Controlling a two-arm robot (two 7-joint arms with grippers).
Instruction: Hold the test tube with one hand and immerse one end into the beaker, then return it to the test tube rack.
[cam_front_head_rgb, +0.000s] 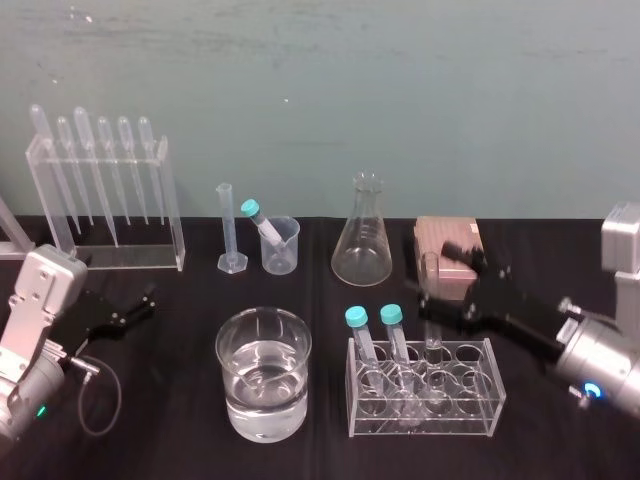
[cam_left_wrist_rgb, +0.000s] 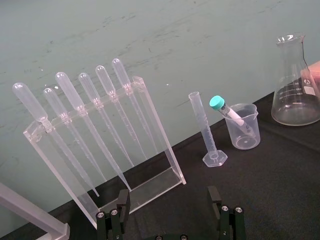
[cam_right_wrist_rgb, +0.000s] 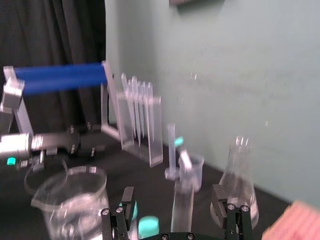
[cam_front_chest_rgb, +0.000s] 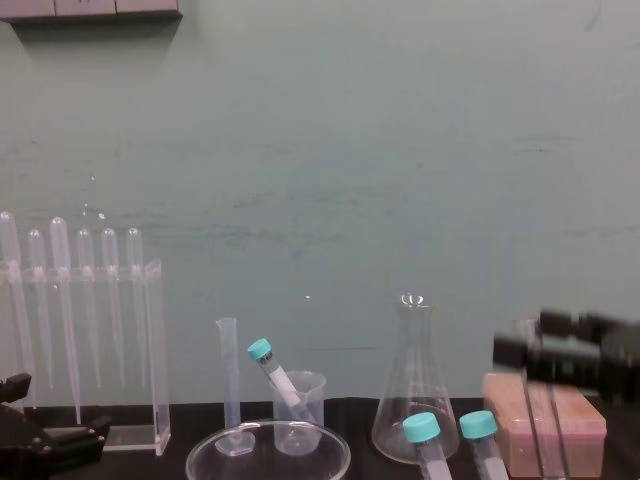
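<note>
Test tube (cam_right_wrist_rgb: 182, 210): upright, uncapped, in the clear tube rack, in front of the pinkish box.

Right gripper (cam_right_wrist_rgb: 172, 192): fingers spread wide, one on each side of the tube, neither touching the glass. Nothing is gripped.

Beaker (cam_front_head_rgb: 228, 370): partly filled with clear liquid, at 8 o'clock from the pinkish box and well apart from it. Nothing is in it.

Progress, as a judgement: the tube is at the rack and loose, so this fits either the moment before pickup or the moment after release. Your frames do not settle it. If the pick is still to come, then the grip, the dip and the return all remain.

Left gripper (cam_left_wrist_rgb: 169, 194): at 9 o'clock from the beaker, idle, fingers wide apart, facing the pipette stand (cam_left_wrist_rgb: 107, 145).

Conical flask (cam_front_head_rgb: 362, 235): at 9 o'clock from the pinkish box.

Clear tube rack (cam_front_head_rgb: 480, 400): at 3 o'clock from the beaker, holding two teal-capped tubes (cam_front_head_rgb: 357, 318) and the test tube.

Writing: the flask shows printed scale marks, figures too small to read. A capped tube (cam_left_wrist_rgb: 227, 111) leaning in the small beaker (cam_left_wrist_rgb: 245, 137) has a white label, unreadable. No brands seen.
</note>
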